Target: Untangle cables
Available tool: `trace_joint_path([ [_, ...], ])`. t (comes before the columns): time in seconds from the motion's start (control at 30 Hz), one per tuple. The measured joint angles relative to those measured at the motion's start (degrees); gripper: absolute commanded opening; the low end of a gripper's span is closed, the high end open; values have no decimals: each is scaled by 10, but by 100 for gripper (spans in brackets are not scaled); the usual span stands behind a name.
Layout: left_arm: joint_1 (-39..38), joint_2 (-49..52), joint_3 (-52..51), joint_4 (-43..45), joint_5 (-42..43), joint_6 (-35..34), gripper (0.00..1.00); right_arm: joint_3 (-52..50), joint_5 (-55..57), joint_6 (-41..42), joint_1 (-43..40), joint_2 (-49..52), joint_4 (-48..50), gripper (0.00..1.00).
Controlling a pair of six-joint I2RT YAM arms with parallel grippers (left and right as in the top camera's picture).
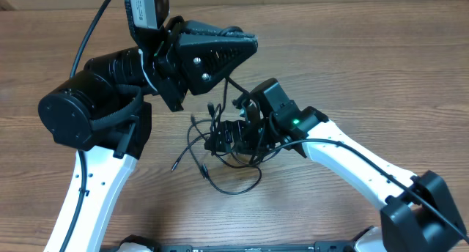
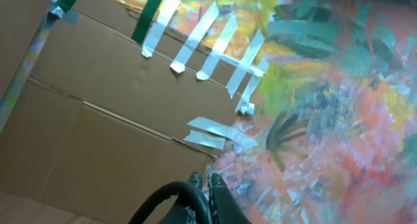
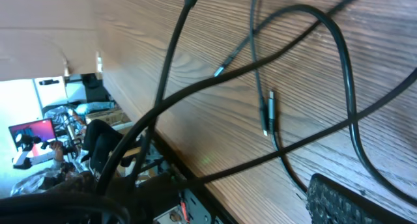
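**Clerk:** Overhead, first entry?

**Checker:** The cables: thin black cords, round in section, heaped in overlapping loops in the middle of the table, which has a wood-grain top. Loose ends trail toward the near edge. The right gripper sits low, inside the heap. It stands wide open under the cords. The left gripper hangs high above the heap, toward the far side.

**Clerk:** Left wrist?

**Checker:** Only one black cord of the heap in view. The gripper's tips sit at the lower edge, close together with a slit between. I cannot tell whether a cord is nipped there. Beyond them: cardboard, matt brown; strips of pale tape; a painted cloth, many colours.

**Clerk:** Right wrist?

**Checker:** Cords crossing one over another on bare wood. Three small plugs, metal-tipped, lie flat. One ribbed black finger pad shows at the lower right. Its partner is out of frame.

**Clerk:** Handling, from that view?

**Checker:** Judged light, limp and smooth-jacketed. Likely to slip through a loose pinch and to drag neighbouring loops when pulled. The plugs are the stiff parts and the likeliest to snag. Best hold: a free end just behind its plug, or an outer loop away from the crossings, not the knot's middle.
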Motion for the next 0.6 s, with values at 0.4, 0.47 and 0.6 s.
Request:
trace_joint_path([
  [0.4, 113, 5, 0, 82, -20, -71, 4, 2, 187, 20, -43, 41, -153, 100],
  [0.47, 141, 5, 0, 89, -20, -87, 4, 2, 210, 21, -62, 41, -164, 100],
  [0.6, 198, 5, 0, 92, -20, -116, 4, 2, 241, 17, -100, 41, -184, 100],
])
